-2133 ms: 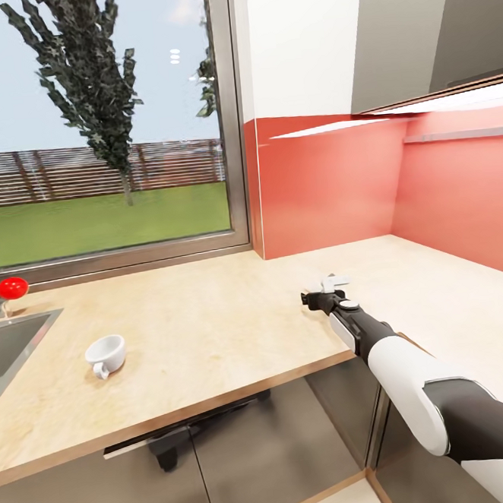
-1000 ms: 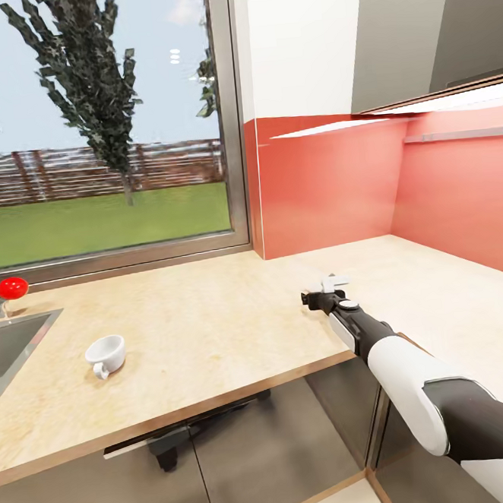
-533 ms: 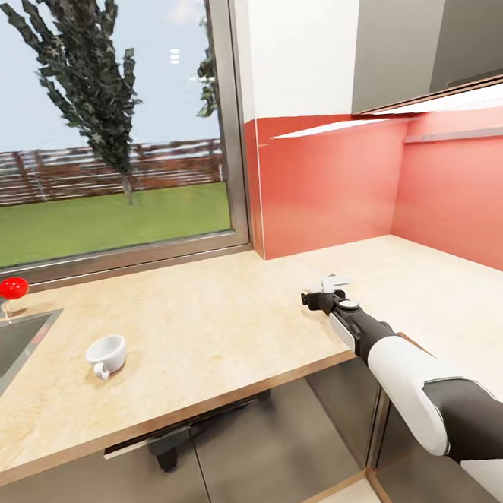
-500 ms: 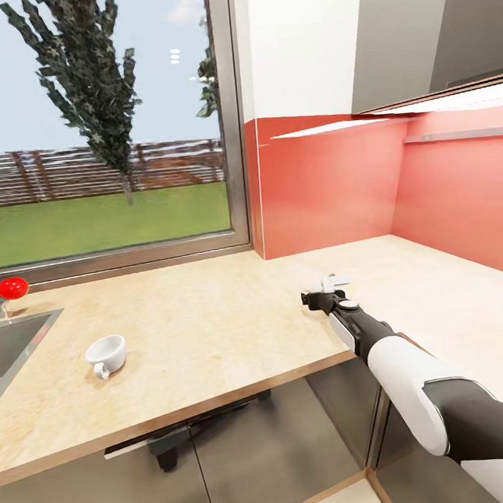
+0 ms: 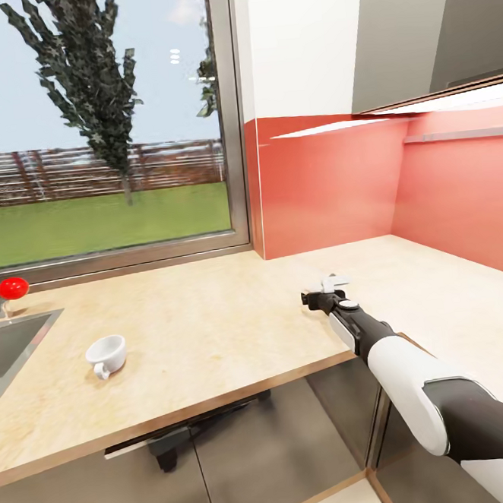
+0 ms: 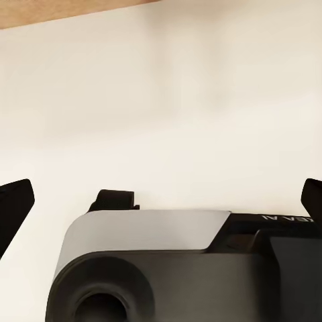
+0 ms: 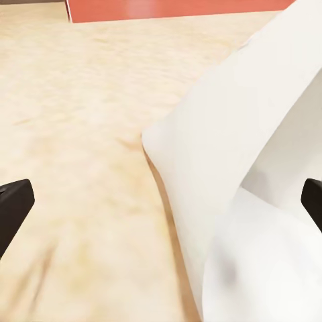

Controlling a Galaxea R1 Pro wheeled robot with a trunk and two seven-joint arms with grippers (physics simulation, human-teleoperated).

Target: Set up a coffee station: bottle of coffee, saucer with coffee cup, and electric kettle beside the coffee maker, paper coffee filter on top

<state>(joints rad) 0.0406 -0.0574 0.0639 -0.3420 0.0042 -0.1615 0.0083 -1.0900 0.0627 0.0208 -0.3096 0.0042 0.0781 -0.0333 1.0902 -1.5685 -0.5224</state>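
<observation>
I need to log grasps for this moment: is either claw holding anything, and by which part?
Nothing is clearly held. The right claw is open at the paper coffee filter; its fingertips sit wide apart. The left claw is open too.

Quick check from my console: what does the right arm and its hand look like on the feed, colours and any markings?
In the head view the right arm runs from a dark grey upper section through a glossy white shell to a dark grey and white forearm. Near the wrist sits a small white round cap. The right hand is black. In the left wrist view, the robot's base below the left hand is grey and black with small white lettering.
</observation>
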